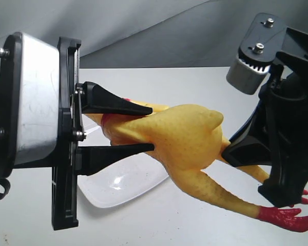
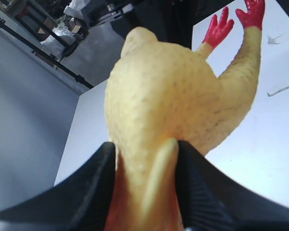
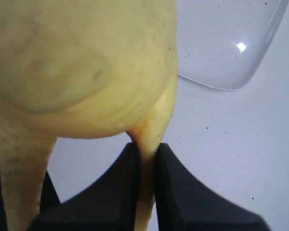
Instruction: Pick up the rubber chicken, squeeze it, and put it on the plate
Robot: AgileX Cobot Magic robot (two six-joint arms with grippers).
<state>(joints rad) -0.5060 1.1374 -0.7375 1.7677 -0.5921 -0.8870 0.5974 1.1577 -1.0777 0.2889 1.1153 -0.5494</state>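
The left gripper (image 1: 150, 128) clamps the rubber chicken (image 1: 192, 136) at its neck end; the right gripper (image 3: 145, 166) pinches a thin part at its rear.

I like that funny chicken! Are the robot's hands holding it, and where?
Yes, the rubber chicken: left hand clamps its neck end, right hand pinches its leg end.

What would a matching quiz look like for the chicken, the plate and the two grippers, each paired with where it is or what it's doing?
1 rubber chicken
2 plate
3 left gripper
4 right gripper

A shut on the neck end
B lying on the table
C pinching a thin part at the leg end
D held in the air

Pairs: 1-D, 2-B, 3-A, 4-C
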